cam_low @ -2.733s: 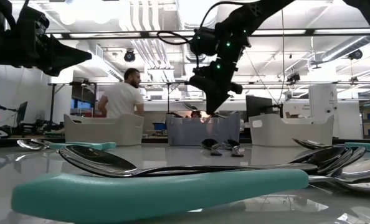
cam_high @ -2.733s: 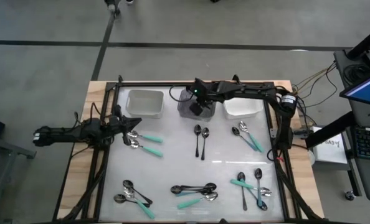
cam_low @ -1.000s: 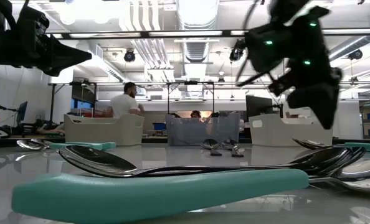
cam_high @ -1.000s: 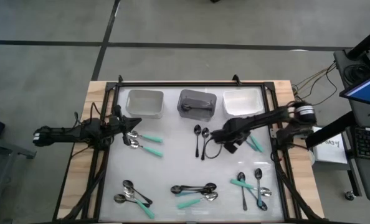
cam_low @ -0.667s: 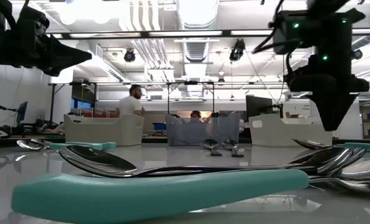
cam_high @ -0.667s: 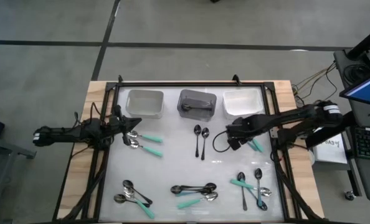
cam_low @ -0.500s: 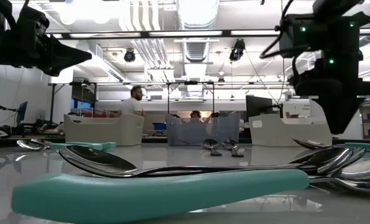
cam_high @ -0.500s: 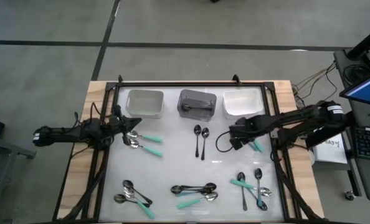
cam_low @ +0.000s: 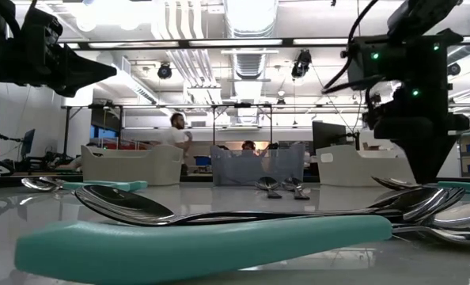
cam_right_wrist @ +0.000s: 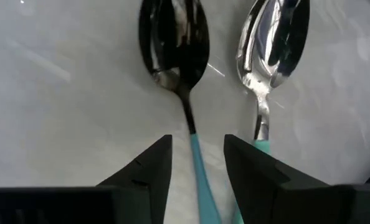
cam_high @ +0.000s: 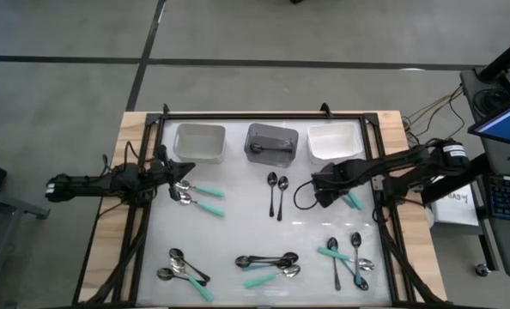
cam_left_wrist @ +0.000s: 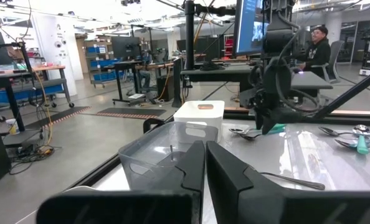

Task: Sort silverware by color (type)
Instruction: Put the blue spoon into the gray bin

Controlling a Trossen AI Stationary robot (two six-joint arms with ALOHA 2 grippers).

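Observation:
The silverware lies in scattered groups on the white table. My right gripper (cam_high: 323,186) (cam_right_wrist: 194,158) is open and points down over a pair of teal-handled spoons (cam_high: 343,190) at the right. Its fingers stand on either side of the teal handle (cam_right_wrist: 197,162) of the dark-bowled spoon (cam_right_wrist: 174,37), and a silver-bowled spoon (cam_right_wrist: 273,37) lies beside it. My left gripper (cam_high: 183,169) (cam_left_wrist: 205,171) waits shut and empty above the teal-handled spoons (cam_high: 197,196) at the left.
Three bins stand along the far edge: white (cam_high: 199,142), grey (cam_high: 270,142) with a black spoon inside, and white (cam_high: 334,142). Two black spoons (cam_high: 276,193) lie at the centre. More spoon groups lie near the front at left (cam_high: 182,266), middle (cam_high: 268,264) and right (cam_high: 347,256).
My right gripper has moved from the grey bin to the right and toward the front. It has come down over the pair of teal-handled spoons. The spoons have not moved.

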